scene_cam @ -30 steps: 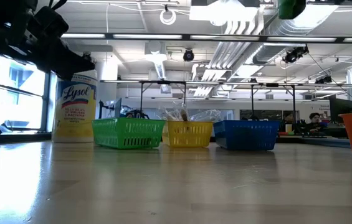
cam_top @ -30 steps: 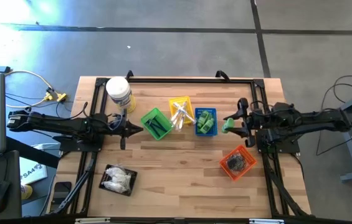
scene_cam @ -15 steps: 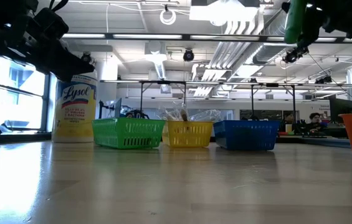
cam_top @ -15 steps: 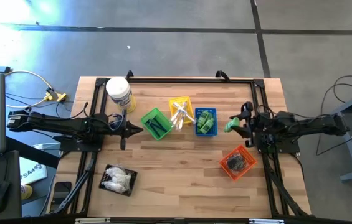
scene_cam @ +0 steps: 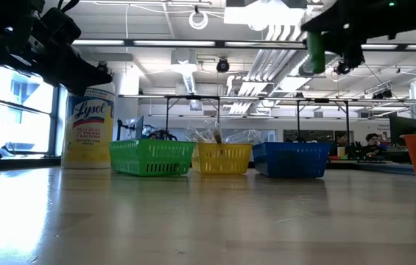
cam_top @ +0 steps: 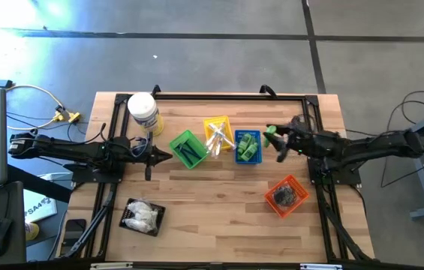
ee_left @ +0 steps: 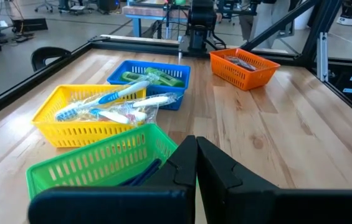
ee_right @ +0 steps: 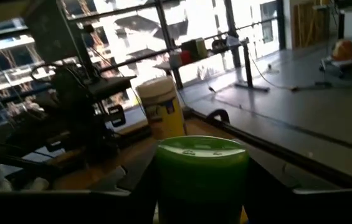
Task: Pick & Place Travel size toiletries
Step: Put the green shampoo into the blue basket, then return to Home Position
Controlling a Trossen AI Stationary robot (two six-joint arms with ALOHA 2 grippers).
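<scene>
Bench (cam_top: 219, 217): pale wood in butcher-block strips, smooth, with a low sheen in the low view. Baskets: moulded plastic lattice, slightly glossy — green (ee_left: 95, 165), yellow (ee_left: 76, 121), blue (ee_left: 147, 71), orange (ee_left: 244, 65). Toothbrushes (ee_left: 116, 106): in clear, shiny plastic wrap. Green bottle (ee_right: 202, 177): smooth plastic, semi-gloss cap. Jar (scene_cam: 89, 125): white plastic, glossy printed label. Left pincer (ee_left: 195, 171): matt black plastic. Floor (cam_top: 196, 67): grey, smooth, reflective in patches.

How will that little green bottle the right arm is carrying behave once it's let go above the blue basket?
The green bottle in the right tool looks like rigid, smooth plastic, so probably light and somewhat slippery. Being cylindrical, it would likely tip and roll to rest among the green items in the blue basket.
</scene>
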